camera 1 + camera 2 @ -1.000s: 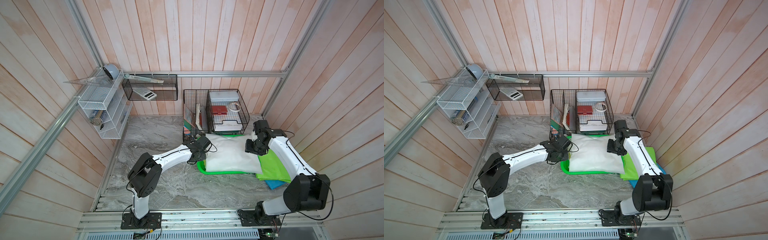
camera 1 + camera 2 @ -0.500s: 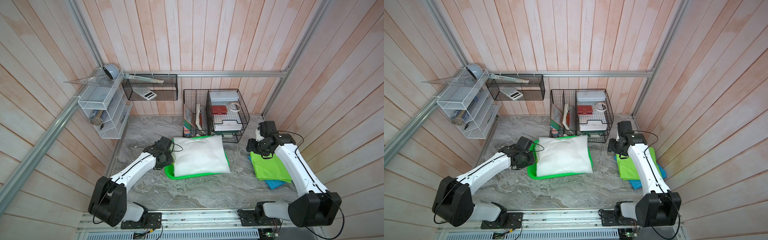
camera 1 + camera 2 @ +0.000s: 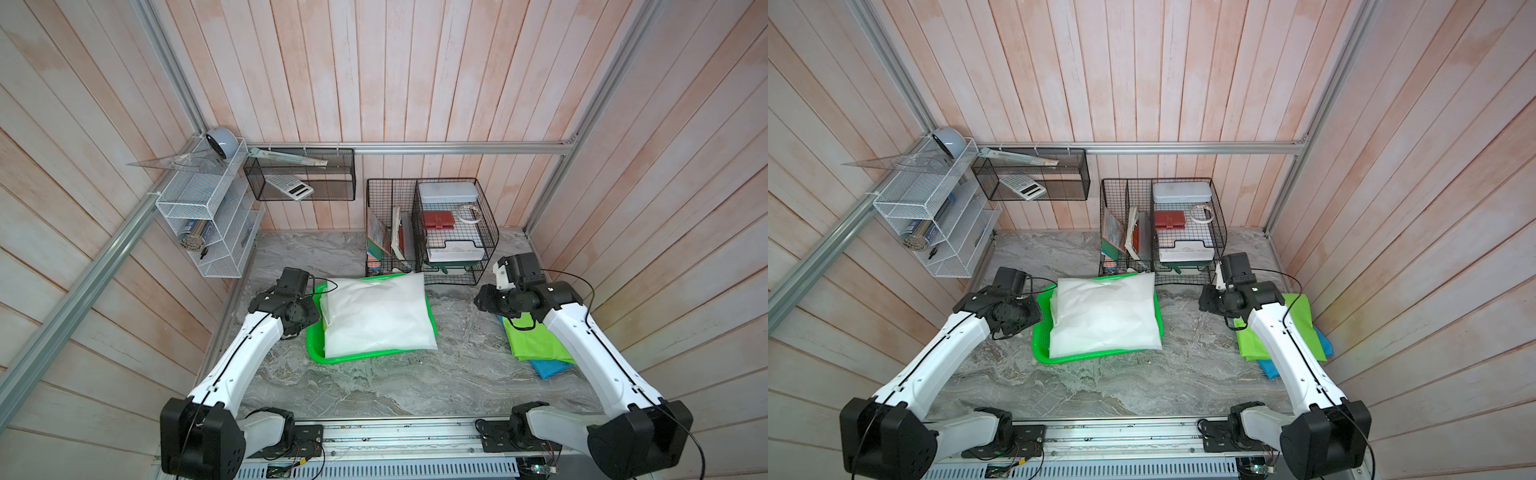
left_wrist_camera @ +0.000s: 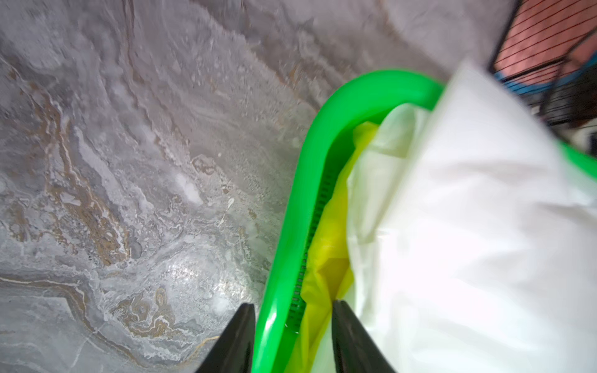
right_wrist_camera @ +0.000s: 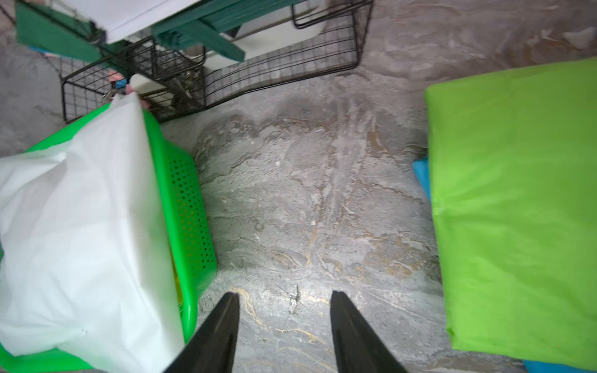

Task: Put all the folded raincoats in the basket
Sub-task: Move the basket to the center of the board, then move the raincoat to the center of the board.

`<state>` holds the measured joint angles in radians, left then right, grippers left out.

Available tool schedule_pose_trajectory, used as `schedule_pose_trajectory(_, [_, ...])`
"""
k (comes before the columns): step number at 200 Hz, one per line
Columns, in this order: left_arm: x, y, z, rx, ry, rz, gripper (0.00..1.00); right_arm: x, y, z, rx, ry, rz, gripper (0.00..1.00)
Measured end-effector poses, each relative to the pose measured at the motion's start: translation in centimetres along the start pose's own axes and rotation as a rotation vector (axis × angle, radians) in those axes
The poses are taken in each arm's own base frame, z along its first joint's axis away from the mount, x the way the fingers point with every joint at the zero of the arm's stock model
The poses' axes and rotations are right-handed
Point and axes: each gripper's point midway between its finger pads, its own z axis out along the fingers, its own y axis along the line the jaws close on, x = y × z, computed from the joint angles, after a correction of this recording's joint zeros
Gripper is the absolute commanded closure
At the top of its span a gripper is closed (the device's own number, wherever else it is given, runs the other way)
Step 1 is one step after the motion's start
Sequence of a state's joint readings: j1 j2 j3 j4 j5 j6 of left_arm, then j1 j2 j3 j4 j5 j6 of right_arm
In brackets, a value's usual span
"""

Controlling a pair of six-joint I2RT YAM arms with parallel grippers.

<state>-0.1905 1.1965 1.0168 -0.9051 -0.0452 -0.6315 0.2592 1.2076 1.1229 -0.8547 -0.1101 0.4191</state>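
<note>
The bright green basket [image 3: 316, 353] [image 3: 1042, 357] sits mid-table in both top views. A white folded raincoat [image 3: 378, 316] [image 3: 1104, 316] lies in it and overhangs the rim, over a yellow one [image 4: 332, 258]. My left gripper [image 3: 307, 321] [image 4: 292, 305] is open above the basket's left rim [image 4: 290, 226]. My right gripper [image 3: 482, 301] [image 5: 286, 294] is open above bare table, between the basket wall [image 5: 190, 210] and a lime green folded raincoat [image 3: 536, 340] [image 5: 517, 210].
A blue folded sheet [image 3: 548, 368] lies under the lime one at the right. A black wire organiser [image 3: 432, 232] stands right behind the basket. A white wire rack [image 3: 208, 216] and a black mesh shelf [image 3: 299, 174] hang on the walls.
The basket with the white raincoat has slid left across the table with my left gripper, whose jaws have since spread. My right gripper has left the raincoat's right edge and risen a little.
</note>
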Motion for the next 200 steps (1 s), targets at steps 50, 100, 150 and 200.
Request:
schedule_pose_trajectory(50, [-1.0,-1.6,-4.0,0.105,-0.063,-0.002,0.55,-0.6,-4.3,1.1,0.189,0.002,0.026,0.28])
schedule_pose_trajectory(100, [2.3,-0.4,-5.5,0.175,-0.054,0.006,0.54,-0.8,-12.3,4.0,0.520,0.145,0.067,0.20])
schedule_pose_trajectory(150, [4.1,0.3,-5.2,0.188,-0.025,0.030,0.53,-1.9,-14.3,8.4,0.658,0.332,-0.011,0.18])
schedule_pose_trajectory(200, [4.6,-0.1,-5.2,0.217,-0.004,0.057,0.53,0.4,-15.9,9.1,0.747,0.446,-0.097,0.18])
